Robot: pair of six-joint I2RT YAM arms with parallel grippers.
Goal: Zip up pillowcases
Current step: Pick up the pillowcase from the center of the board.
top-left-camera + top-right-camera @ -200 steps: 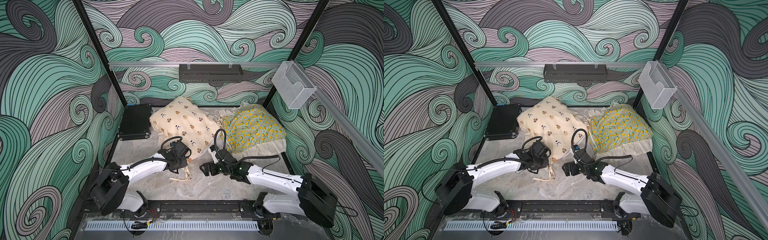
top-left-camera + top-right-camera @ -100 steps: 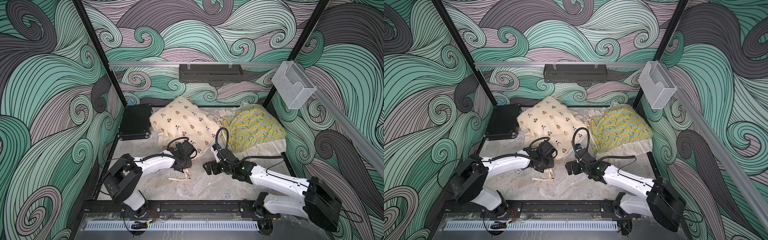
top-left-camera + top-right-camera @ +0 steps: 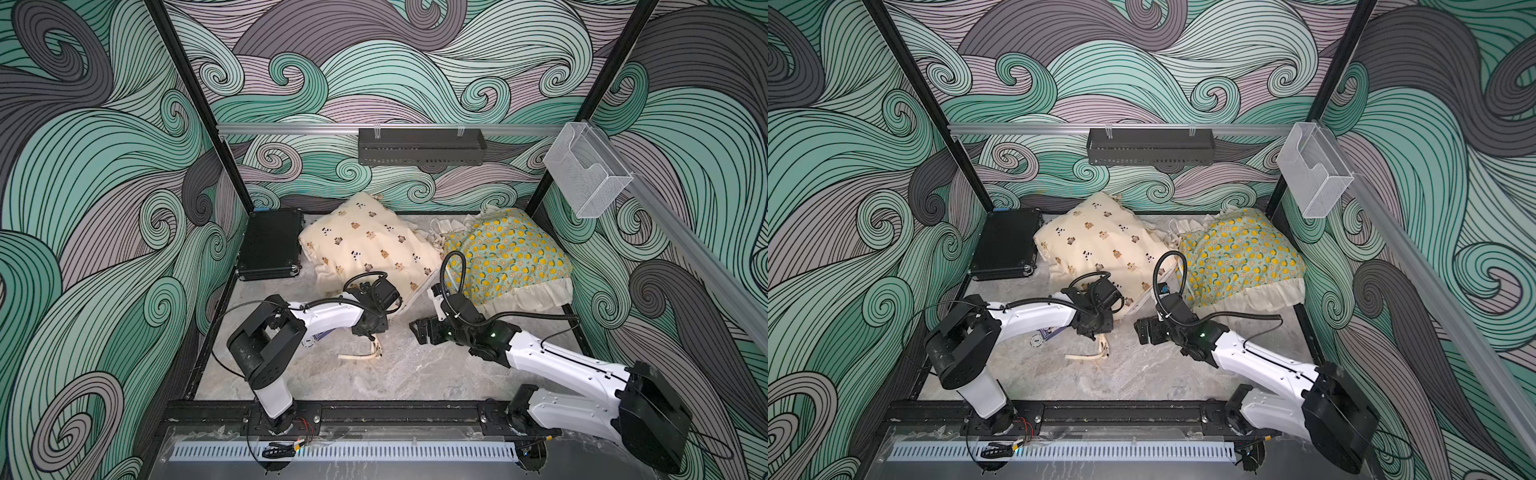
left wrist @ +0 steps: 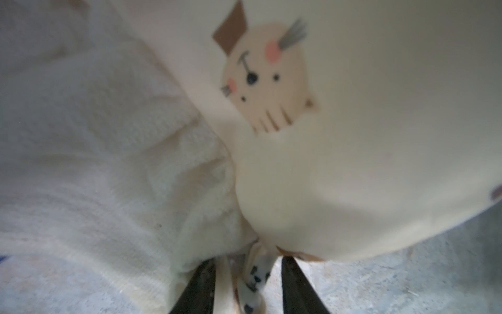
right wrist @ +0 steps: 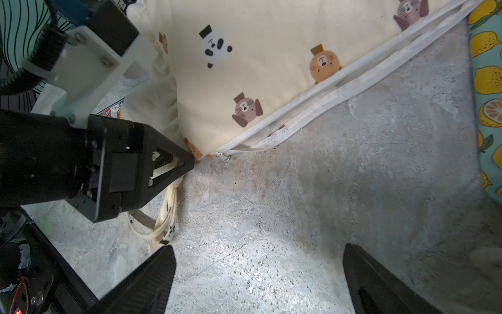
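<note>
Left claw (image 4: 247, 262) sat part-open astride the ties (image 5: 169, 212) at the near corner of the cream pillowcase (image 3: 365, 245) on the bench (image 3: 415, 374), probably anchoring it. Right claw (image 5: 258, 247) hung wide open, empty, near the zipper pull (image 5: 224, 157); zip unclosed.

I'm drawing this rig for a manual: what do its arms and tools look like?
The left arm and right arm: white links, bulky black joint housings, looping black cables. The left tool and right tool: black, two tapered fingers. A green light shows near the right wrist.
</note>
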